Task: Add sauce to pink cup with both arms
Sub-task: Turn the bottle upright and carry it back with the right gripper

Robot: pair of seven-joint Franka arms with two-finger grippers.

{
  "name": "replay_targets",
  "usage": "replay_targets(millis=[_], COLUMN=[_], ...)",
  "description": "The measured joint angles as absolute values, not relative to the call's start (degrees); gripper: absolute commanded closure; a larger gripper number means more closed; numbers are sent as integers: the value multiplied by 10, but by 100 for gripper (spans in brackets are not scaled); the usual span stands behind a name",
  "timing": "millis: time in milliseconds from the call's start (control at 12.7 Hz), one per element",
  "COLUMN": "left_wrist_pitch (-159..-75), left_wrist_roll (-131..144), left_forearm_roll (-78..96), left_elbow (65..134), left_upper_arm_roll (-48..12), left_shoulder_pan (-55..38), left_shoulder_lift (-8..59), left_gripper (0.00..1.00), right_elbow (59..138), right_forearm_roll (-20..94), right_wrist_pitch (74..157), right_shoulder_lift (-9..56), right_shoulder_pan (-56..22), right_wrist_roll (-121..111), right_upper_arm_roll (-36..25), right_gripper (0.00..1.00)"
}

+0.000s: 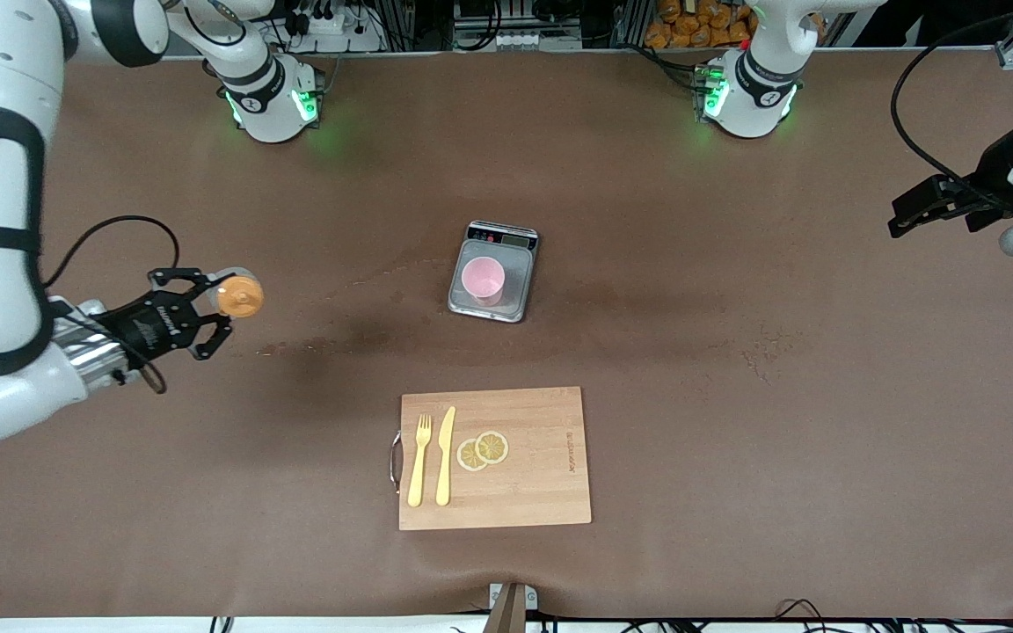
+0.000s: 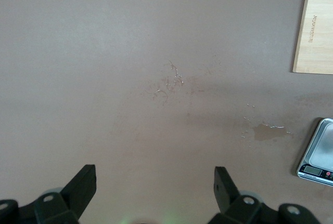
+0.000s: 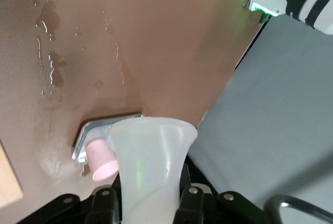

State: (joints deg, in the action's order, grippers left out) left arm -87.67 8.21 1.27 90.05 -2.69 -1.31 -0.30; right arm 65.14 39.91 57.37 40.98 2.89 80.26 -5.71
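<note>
My right gripper point(image 1: 207, 312) is clamped tight on the sauce point(image 1: 238, 295), a translucent whitish bottle with an orange nozzle cap; I hold it up in the air over bare table toward the right arm's end, well apart from the scale point(image 1: 494, 271). In my right wrist view the bottle's pale body point(image 3: 151, 167) fills the space between my fingers point(image 3: 190, 203), and past it I see the scale point(image 3: 104, 125) with the pink cup point(image 3: 103, 159) on it

The pink cup point(image 1: 482, 280) stands upright on the scale's steel platform, open rim up, and the scale sits about mid-table, its display edge toward the arms' bases. Nearer to the front camera than the scale lies a wooden cutting board point(image 1: 542, 492); on it rest a yellow fork point(image 1: 419, 460) and a yellow knife point(image 1: 445, 455) side by side, with two lemon slices point(image 1: 482, 450) just beside the knife

My left gripper point(image 2: 155, 187) waits with its jaws spread wide and nothing between them, over bare table at the left arm's end, well apart from the scale. In my left wrist view the two fingertips point(image 2: 83, 182) stand far apart above the brown surface, with a corner of the scale point(image 2: 318, 156) and an edge of the cutting board point(image 2: 315, 26) showing, and wet marks point(image 2: 268, 130) on the table near the scale
</note>
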Motion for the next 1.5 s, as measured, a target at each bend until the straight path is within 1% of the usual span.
replay_targets(millis=[315,473,552,631,1025,1498], left_wrist_pitch=[-878,-881,-882,-883,-883,-883], left_wrist_roll=[82,82,82,82,82,82], left_forearm_roll=[13,13,13,13,13,13], left_elbow=[900,901,901,901,901,901], left_upper_arm_roll=[-28,-28,-28,-29,-29,-29], left_shoulder_pan=[-14,-14,-14,-14,-15,-14], left_shoulder_lift=[-3,-1,0,1,2,4], left_gripper=[0,0,0,0,0,0], right_elbow=[677,683,686,690,696,701], right_forearm_roll=[410,403,399,398,392,392], right_wrist_pitch=[557,555,554,554,570,600], right_shoulder_lift=[412,413,414,416,446,523], right_shoulder_pan=[97,135,150,162,193,228], right_wrist_roll=[685,616,583,552,424,309], right_upper_arm_roll=[-58,-59,-59,-60,-60,-60], right_gripper=[95,88,95,97,97,93])
